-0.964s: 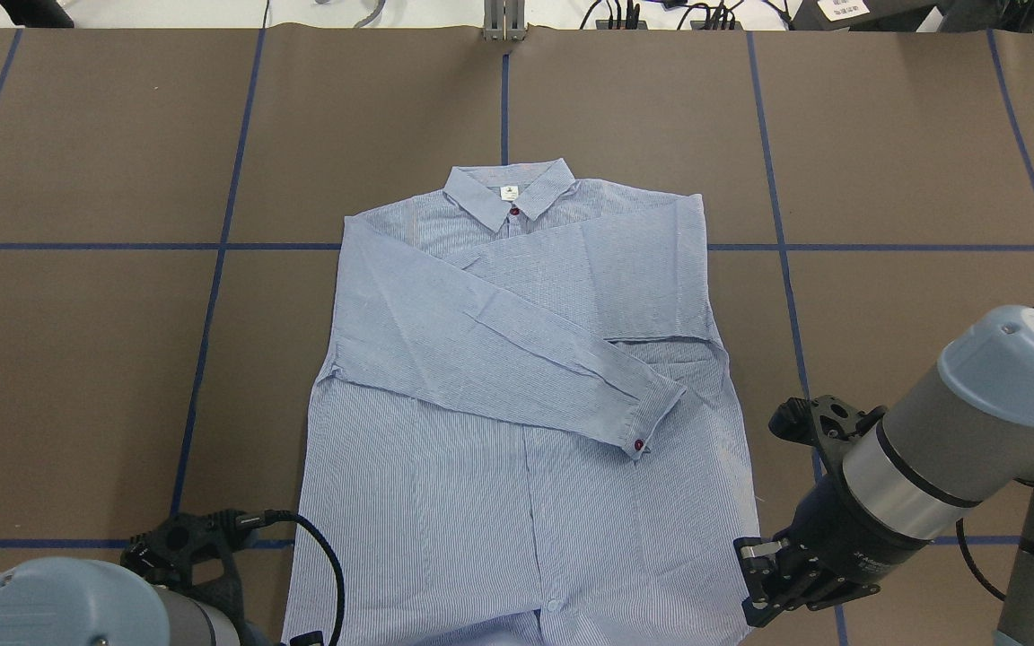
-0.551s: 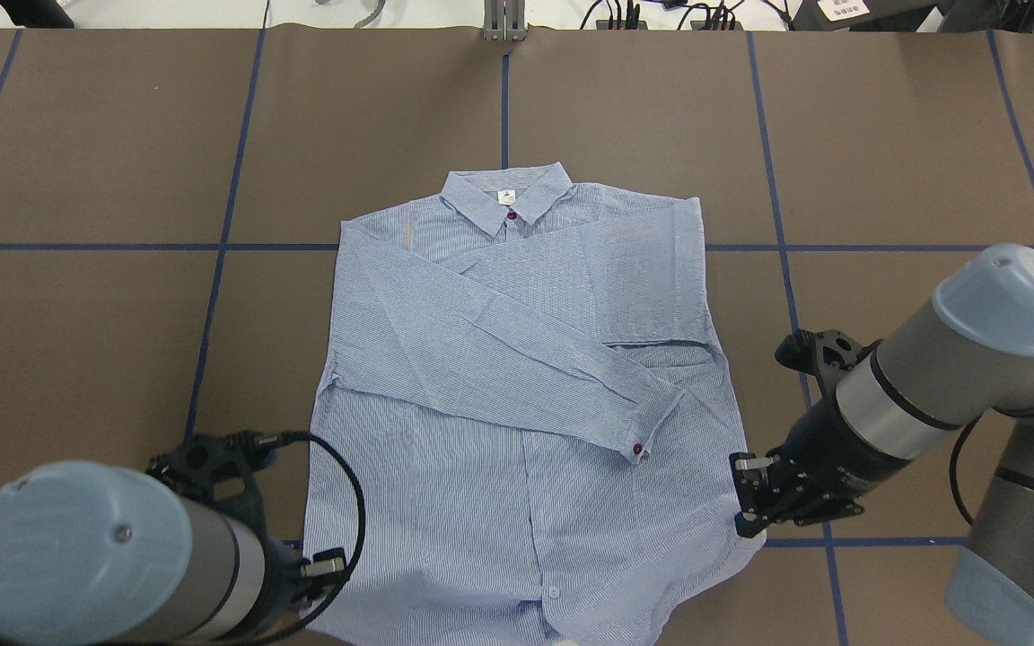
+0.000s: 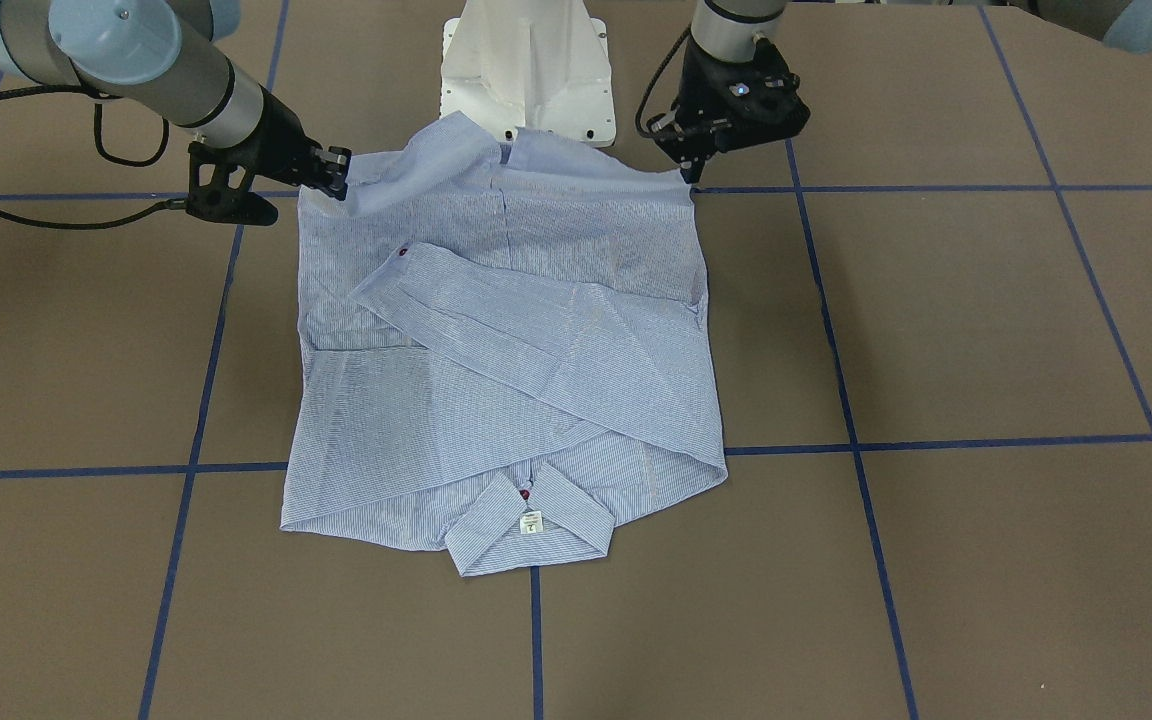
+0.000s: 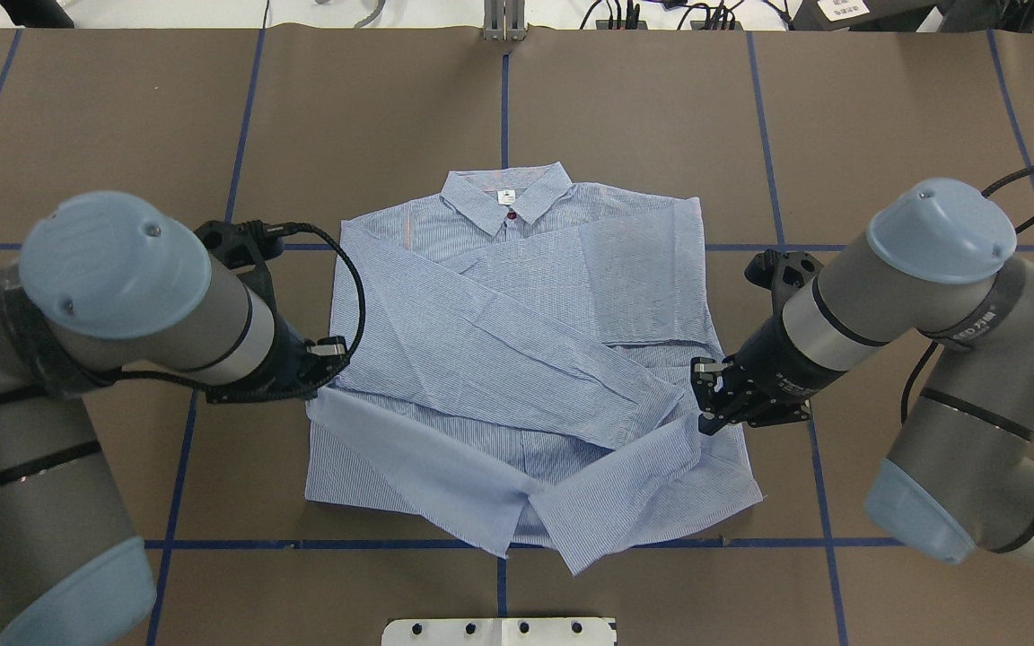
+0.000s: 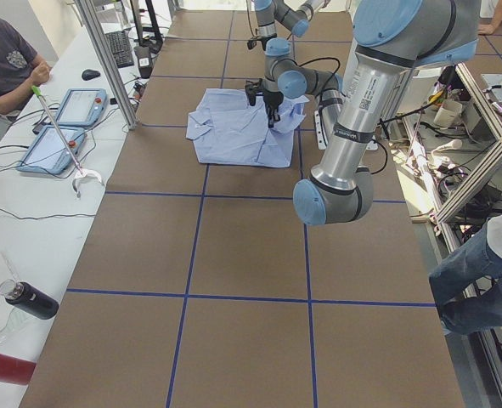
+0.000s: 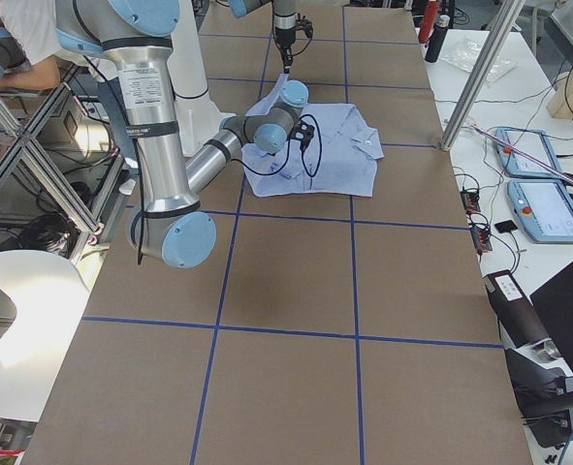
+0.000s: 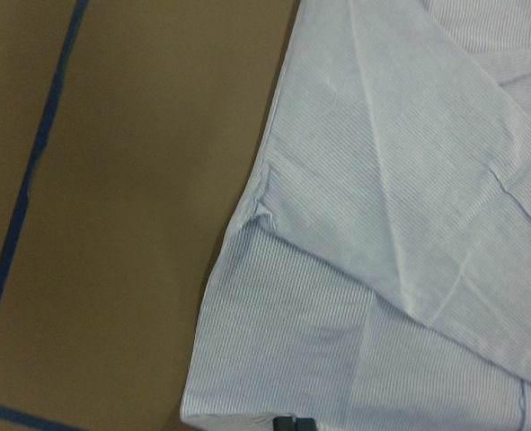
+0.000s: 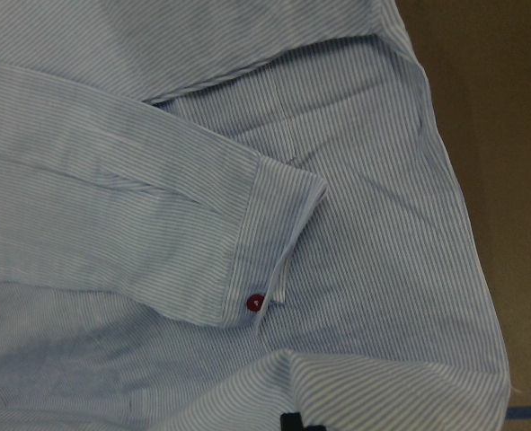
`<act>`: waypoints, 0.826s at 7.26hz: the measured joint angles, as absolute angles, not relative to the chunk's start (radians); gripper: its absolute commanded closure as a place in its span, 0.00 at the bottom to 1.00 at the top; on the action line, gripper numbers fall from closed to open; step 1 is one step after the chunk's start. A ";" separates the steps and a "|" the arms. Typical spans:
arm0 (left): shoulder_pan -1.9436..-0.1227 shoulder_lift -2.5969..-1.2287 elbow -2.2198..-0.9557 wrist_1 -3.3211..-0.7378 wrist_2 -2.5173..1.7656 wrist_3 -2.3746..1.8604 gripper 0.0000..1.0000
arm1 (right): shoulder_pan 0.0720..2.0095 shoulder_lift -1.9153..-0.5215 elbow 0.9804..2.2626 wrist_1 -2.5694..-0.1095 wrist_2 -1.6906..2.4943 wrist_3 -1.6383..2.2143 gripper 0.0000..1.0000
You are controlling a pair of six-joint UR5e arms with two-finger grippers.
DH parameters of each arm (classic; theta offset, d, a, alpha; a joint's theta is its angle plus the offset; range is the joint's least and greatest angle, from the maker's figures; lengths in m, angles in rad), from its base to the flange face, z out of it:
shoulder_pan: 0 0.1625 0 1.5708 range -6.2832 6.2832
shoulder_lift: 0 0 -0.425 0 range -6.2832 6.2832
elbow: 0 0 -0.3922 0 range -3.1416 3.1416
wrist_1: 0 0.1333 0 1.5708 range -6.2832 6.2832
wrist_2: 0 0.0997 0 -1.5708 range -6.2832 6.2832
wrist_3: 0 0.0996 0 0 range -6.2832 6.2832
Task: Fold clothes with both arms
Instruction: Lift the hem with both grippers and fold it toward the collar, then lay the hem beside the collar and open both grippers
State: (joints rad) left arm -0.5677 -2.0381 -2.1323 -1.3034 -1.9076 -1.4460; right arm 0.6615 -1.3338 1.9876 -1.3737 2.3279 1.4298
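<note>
My left tool [image 4: 318, 372] and right tool [image 4: 705, 413] each pinch a hem corner of the shirt [image 4: 517, 296] on the table [image 4: 661, 108]. Its collar [image 4: 506, 190] lies straight ahead, along its length, about as far from either.

Overhead and front views steeply down on shirt [image 4: 517, 359], side views far along table [image 5: 251, 297]; wrist views close on it

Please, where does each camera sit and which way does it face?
Front-facing: across the table, facing the robot; white base, left end effector, right end effector gripping the shirt.
Overhead: behind the robot, looking down; left arm, right arm.
Exterior left: table's end, left arm nearest.
Exterior right: opposite end, right arm nearest.
Left wrist: down onto shirt edge, table.
Right wrist: down onto cuff, red button.
Front-facing and overhead share the collar label.
</note>
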 measured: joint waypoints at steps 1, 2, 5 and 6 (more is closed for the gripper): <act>-0.616 -2.039 -2.079 -1.345 -1.914 -1.411 1.00 | 0.701 -1.303 1.946 -1.375 2.326 1.430 1.00; -0.647 -2.045 -2.018 -1.405 -1.917 -1.397 1.00 | 0.747 -1.263 1.901 -1.377 2.327 1.430 1.00; -0.715 -2.107 -1.844 -1.537 -1.961 -1.383 1.00 | 0.853 -1.146 1.772 -1.373 2.325 1.422 1.00; -0.753 -2.116 -1.828 -1.543 -1.992 -1.354 1.00 | 0.880 -1.123 1.739 -1.371 2.324 1.402 1.00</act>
State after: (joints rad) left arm -0.7534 -2.1161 -1.8276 -1.5433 -1.9925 -1.3544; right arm 0.8799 -1.1229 1.7387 -1.3712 2.3245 1.4025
